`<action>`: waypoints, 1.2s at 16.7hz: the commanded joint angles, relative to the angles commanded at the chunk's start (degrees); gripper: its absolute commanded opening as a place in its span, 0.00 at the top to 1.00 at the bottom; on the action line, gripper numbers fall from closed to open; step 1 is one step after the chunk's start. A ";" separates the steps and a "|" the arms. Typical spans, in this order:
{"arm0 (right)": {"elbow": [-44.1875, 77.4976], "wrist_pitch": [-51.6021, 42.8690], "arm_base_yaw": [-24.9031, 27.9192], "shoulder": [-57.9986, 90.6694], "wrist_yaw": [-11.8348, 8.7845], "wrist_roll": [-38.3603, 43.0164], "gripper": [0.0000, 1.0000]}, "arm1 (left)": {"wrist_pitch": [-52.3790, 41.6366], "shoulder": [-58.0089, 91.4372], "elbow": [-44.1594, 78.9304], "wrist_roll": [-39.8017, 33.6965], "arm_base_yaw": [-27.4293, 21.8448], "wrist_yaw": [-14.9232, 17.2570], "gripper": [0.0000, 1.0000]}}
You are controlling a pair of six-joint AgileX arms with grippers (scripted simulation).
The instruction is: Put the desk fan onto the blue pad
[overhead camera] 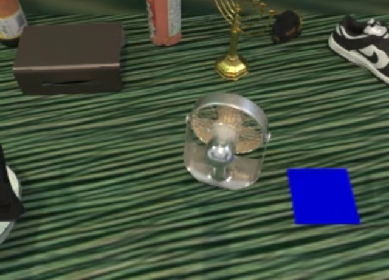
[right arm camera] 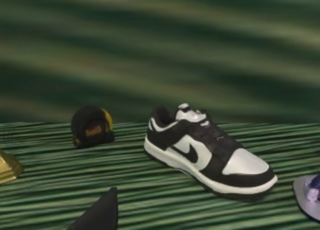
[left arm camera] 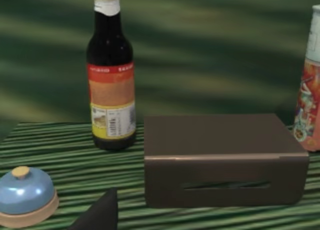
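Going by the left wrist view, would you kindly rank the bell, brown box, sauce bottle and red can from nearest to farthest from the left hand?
1. bell and brown box, foremost; too close to call.
2. sauce bottle, behind the box.
3. red can, past the box's other end.

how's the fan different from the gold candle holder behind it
The desk fan is silver with a round ring housing; the candle holder is gold with thin branching arms. The fan is squat and wide, the candle holder slim on a small foot. The fan sits nearer the blue pad. Both look like shiny metal.
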 joint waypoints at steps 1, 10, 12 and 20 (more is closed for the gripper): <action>0.00 0.00 0.00 0.00 0.00 0.00 0.00 | 0.00 0.00 0.00 0.00 0.00 0.00 0.00; 14.26 -12.60 4.32 17.46 -0.16 -5.02 0.00 | 0.00 0.00 0.00 0.00 0.00 0.00 0.00; 21.55 -18.48 6.32 25.72 -0.16 -7.39 0.00 | 0.00 0.00 0.00 0.00 0.00 0.00 0.00; 60.79 -46.88 16.54 66.27 -0.63 -18.95 0.00 | 0.00 0.00 0.00 0.00 0.00 0.00 0.00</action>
